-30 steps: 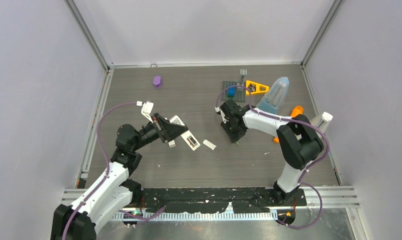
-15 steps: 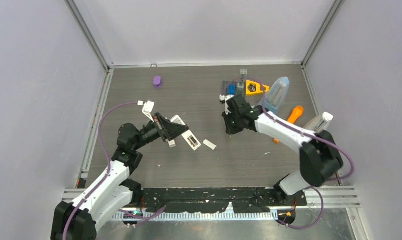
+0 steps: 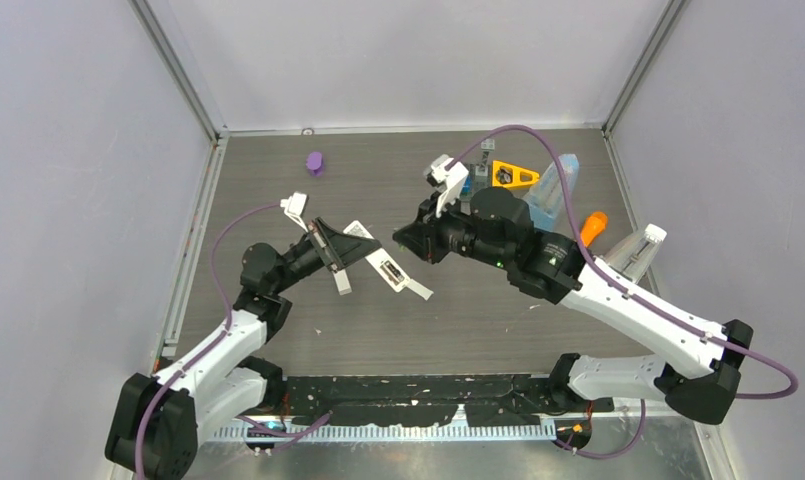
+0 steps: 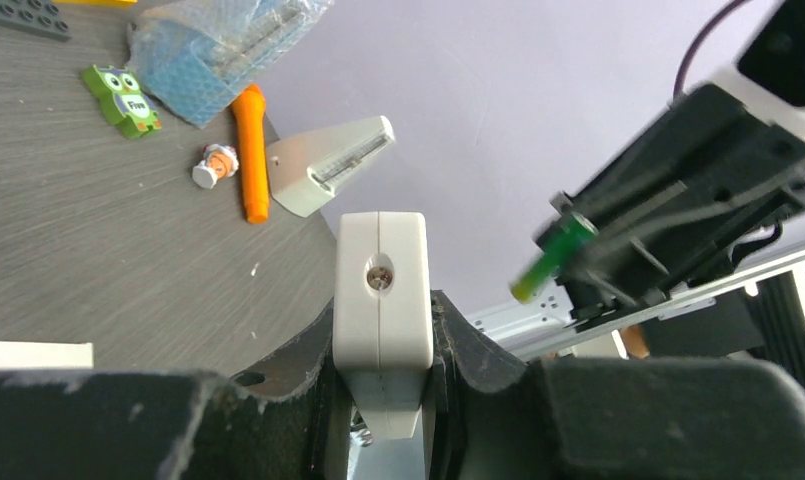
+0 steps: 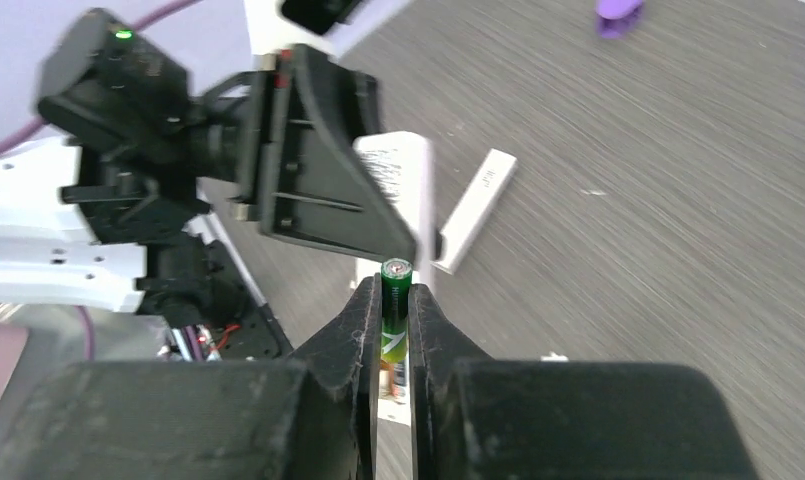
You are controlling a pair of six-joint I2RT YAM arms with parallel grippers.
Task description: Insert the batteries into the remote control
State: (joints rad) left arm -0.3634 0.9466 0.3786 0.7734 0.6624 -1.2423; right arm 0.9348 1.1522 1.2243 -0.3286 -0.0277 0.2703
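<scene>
My left gripper (image 3: 353,255) is shut on a white remote (image 3: 388,272) and holds it tilted above the table, left of centre. In the left wrist view the remote's end (image 4: 378,270) sits clamped between the jaws of that gripper (image 4: 380,340). My right gripper (image 3: 402,238) is shut on a green battery (image 5: 395,280), held upright between its fingers, close to the remote (image 5: 406,185). The battery also shows in the left wrist view (image 4: 553,258). The remote's white cover (image 3: 419,290) lies on the table just beyond the remote. No other batteries are clearly visible.
At the back right lie a yellow triangle (image 3: 513,176), a clear blue bag (image 3: 553,190), an orange carrot toy (image 3: 590,226) and a white wedge-shaped object (image 3: 640,250). A purple object (image 3: 315,162) sits at the back left. A green owl tile (image 4: 123,97) lies by the bag.
My right arm has lifted off the table near the bag and swung left, bringing the green battery up to the remote. My left gripper has raised and tilted the remote slightly.
</scene>
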